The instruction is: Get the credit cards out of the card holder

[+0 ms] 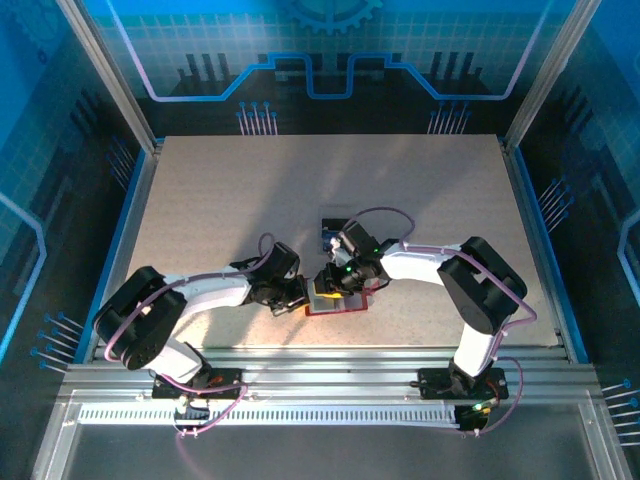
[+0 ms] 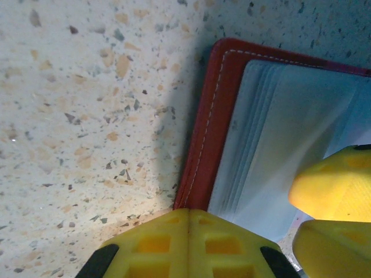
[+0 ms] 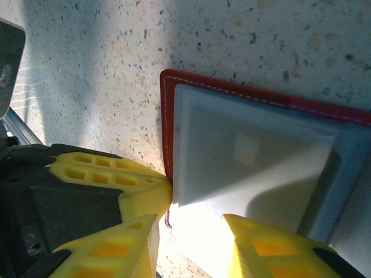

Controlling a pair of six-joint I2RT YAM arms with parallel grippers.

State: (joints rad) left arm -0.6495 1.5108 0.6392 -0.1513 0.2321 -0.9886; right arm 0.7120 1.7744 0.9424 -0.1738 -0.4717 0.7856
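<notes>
At the near centre of the table point(image 1: 200, 220), close to the front rail point(image 1: 320, 352), the red card holder point(image 1: 340, 306) lies open and flat with both arms converging on it.

Left gripper point(image 2: 188, 214): fingers pressed together. Their tips sit at the holder's near corner, on the stitched red border. Whether they pin it cannot be told.

Right gripper point(image 3: 190, 223): jaws parted, set over the near edge of the pale grey inner pockets point(image 3: 249, 156). Glare between the fingers hides any contact with the leaf. In the left wrist view these fingers point(image 2: 336, 185) rest over the pockets, just beside the left gripper's tips.

Edges: the holder's red border is exposed along two sides in the right wrist view, with bare speckled table beyond both. The stacked pocket edges show along the stitched side in the left wrist view.

A black card point(image 1: 331, 221) and a blue card point(image 1: 327, 241) lie on the table just beyond the right wrist, apart from the holder.

Open room: the far half of the table and both flanks are bare, bounded by the enclosure's frame posts point(image 1: 140, 140).
</notes>
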